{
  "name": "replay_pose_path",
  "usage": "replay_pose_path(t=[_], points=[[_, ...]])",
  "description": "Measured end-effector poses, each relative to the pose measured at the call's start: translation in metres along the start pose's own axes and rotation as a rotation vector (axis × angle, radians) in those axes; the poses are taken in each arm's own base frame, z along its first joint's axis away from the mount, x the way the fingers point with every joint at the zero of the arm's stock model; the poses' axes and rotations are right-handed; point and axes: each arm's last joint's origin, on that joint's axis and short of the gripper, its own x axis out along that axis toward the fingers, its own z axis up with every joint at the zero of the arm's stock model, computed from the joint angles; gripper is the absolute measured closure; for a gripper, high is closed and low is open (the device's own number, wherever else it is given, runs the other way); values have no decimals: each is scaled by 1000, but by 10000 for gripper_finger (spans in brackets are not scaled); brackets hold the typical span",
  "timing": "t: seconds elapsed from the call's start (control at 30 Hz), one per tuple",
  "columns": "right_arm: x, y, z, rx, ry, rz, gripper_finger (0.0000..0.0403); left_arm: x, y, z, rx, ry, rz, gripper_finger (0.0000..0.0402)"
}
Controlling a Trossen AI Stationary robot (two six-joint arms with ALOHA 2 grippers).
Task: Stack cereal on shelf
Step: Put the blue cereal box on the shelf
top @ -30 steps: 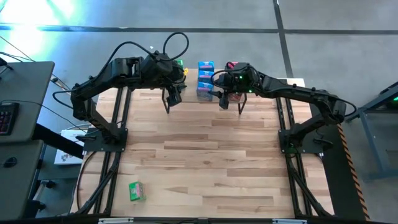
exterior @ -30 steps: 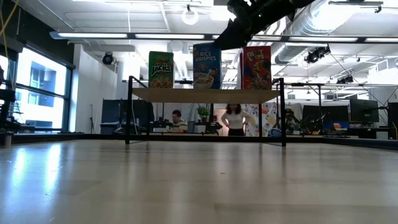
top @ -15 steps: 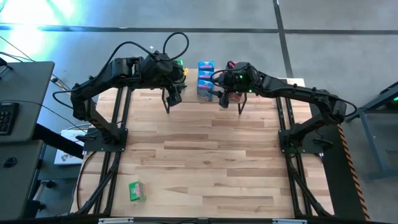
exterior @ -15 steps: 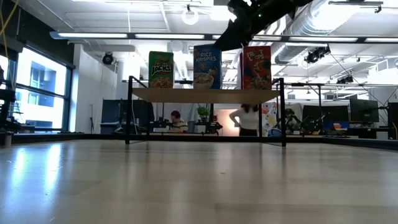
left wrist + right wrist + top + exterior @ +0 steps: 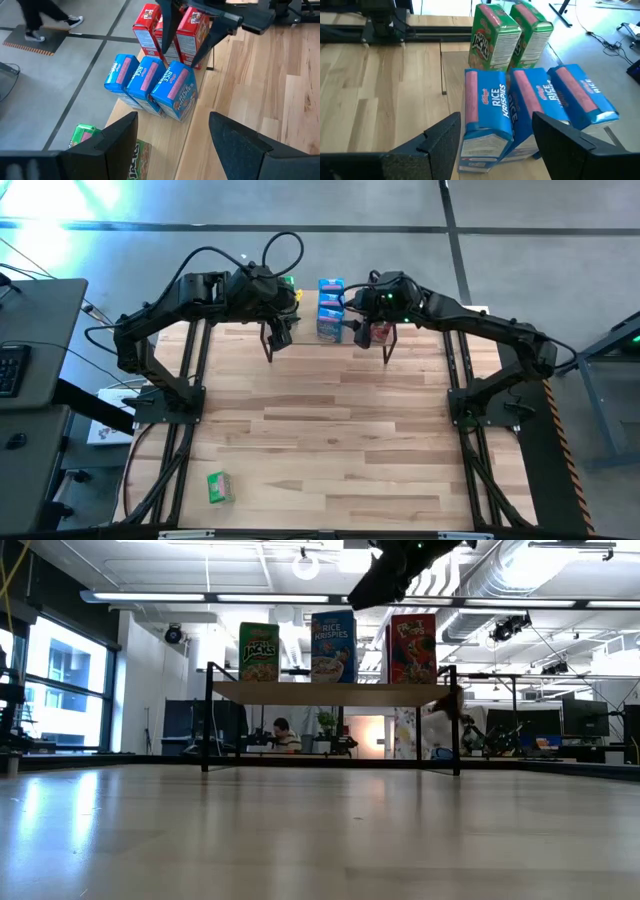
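The shelf stands at the table's far edge. On its plank stand three blue cereal boxes, three red ones and two green ones, all upright on their bases. A third green box lies flat near the table's near left corner. My left gripper hovers open over the shelf's left end, above the green boxes. My right gripper is open above the red boxes at the shelf's right end. In the left wrist view its fingers stand on either side of the front red box.
Black shelf legs come down onto the wooden tabletop. The tabletop lies bare between the shelf and the lone green box. Both arm bases stand at the table's left and right sides. A person moves in the room behind the shelf.
My right gripper has risen and drawn back toward the table's far edge, above the red boxes. The boxes on the shelf have stayed where they were. A person in the room behind has walked toward the right.
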Motion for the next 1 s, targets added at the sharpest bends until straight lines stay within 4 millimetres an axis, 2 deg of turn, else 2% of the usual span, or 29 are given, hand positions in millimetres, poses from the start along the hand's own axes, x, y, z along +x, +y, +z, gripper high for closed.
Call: replay_pose_path(t=[0.23, 0.43, 0.73, 1.0], points=[[-12, 19, 16, -18, 47, -25, 164, 0, 0, 0, 0, 0, 0, 165], [-11, 43, 15, 34, 84, -27, 164, 0, 0, 0, 0, 0, 0, 165], [14, 64, 5, 69, 161, -2, 164, 0, 0, 0, 0, 0, 0, 165], [35, 69, -6, 105, 230, 2, 164, 0, 0, 0, 1, 0, 0, 165]])
